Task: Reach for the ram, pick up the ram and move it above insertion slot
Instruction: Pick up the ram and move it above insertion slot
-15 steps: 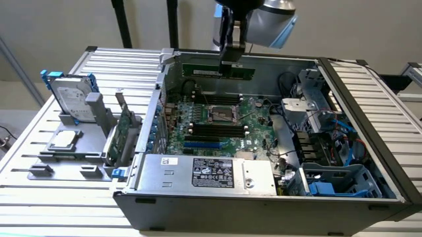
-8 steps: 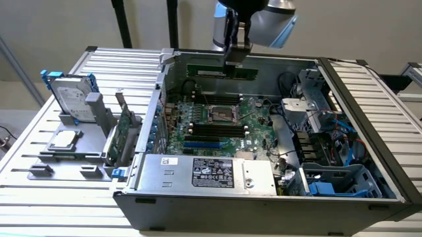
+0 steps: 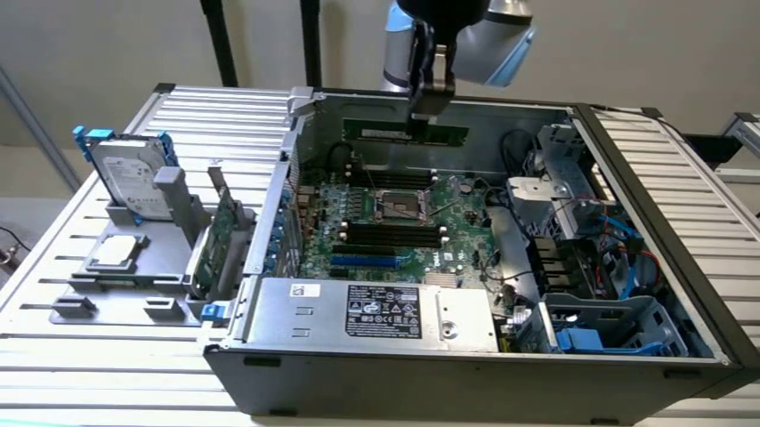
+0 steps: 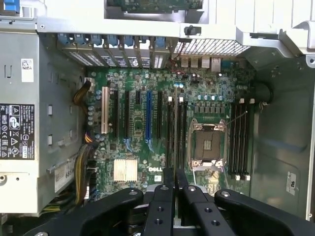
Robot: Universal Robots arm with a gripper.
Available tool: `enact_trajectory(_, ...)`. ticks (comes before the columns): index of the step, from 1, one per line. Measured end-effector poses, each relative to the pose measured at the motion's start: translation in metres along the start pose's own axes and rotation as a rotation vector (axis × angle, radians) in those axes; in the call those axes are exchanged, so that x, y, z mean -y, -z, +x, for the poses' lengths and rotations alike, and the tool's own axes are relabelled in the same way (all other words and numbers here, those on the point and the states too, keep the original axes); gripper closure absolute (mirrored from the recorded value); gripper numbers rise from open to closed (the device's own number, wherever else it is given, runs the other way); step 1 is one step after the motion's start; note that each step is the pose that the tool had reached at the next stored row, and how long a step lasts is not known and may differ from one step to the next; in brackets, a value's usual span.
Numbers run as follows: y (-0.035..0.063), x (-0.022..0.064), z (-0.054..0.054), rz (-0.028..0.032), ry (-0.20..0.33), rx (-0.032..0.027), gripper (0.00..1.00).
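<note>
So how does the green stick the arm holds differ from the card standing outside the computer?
The ram is a narrow stick; the expansion card is broader, with a metal bracket. The ram is gripped by the gripper over the open case; the card stands on edge in a grey rack outside it. Both are green circuit boards.

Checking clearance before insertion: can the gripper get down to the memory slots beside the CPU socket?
Probably yes: the case lies open, and the gripper, jaws shut on the ram, hangs above the motherboard with nothing visible over the memory slots.
</note>
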State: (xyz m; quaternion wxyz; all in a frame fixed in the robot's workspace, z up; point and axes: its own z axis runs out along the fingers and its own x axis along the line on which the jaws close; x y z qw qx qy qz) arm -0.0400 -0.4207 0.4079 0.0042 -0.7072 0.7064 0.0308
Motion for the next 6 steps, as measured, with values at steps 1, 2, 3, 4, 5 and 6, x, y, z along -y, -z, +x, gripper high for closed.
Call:
enact_trajectory(1,-0.0004,0.0002,-0.0001,0.0006,0.0,0.0001,0.87)
enact_trajectory(2,-0.0004,0.0003,-0.0002,0.0007,0.0,0.0001,0.87)
enact_trajectory(3,-0.0004,0.0003,-0.0002,0.0007,0.0,-0.0002,0.87)
enact_trajectory(4,-0.0004,0.0003,-0.0002,0.0007,0.0,-0.0001,0.87)
enact_trajectory(5,-0.0004,0.0003,-0.0002,0.0007,0.0,-0.0002,0.87)
enact_trajectory(6,-0.0004,0.0003,-0.0002,0.0007,0.0,-0.0001,0.87)
